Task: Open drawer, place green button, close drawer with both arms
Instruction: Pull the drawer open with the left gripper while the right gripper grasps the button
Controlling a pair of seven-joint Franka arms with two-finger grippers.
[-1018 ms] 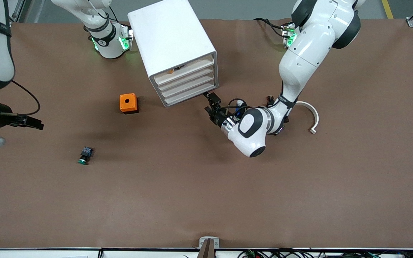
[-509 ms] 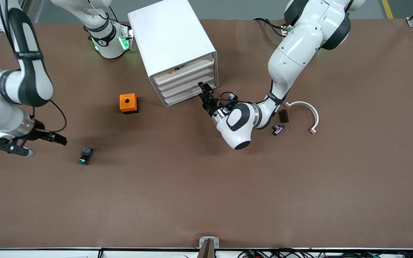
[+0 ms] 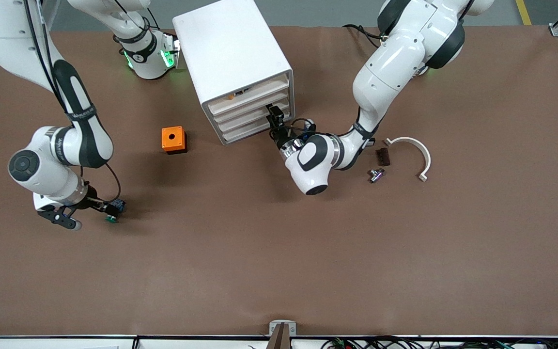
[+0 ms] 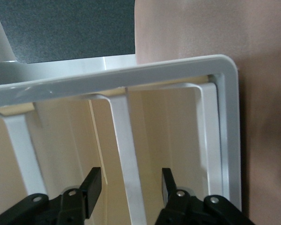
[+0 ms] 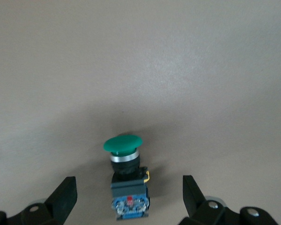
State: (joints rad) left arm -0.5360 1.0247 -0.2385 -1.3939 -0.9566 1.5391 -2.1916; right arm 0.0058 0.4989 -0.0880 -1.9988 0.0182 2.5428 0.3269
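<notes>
The white cabinet point(image 3: 233, 58) stands near the arm bases, its stacked drawers all shut. My left gripper point(image 3: 275, 115) is open at the drawer fronts, at the stack's end toward the left arm. In the left wrist view it point(image 4: 131, 180) straddles a white drawer front edge point(image 4: 124, 136) of a lower drawer point(image 3: 247, 118). The button point(image 3: 114, 212) lies on its side on the table, green cap nearer the front camera. My right gripper point(image 3: 104, 208) is open above it. The right wrist view shows the button point(image 5: 127, 187) between the fingers point(image 5: 65, 192), not touched.
An orange box with a hole point(image 3: 173, 139) sits between the button and the cabinet. Toward the left arm's end lie a white curved piece point(image 3: 417, 148), a small dark block point(image 3: 382, 156) and a small metal part point(image 3: 376, 174). The top level shows an orange spot point(image 3: 230, 97).
The right arm swung in from the table's end and lowered its open gripper to above the button. The left gripper moved in from beside the cabinet onto the drawer fronts.
</notes>
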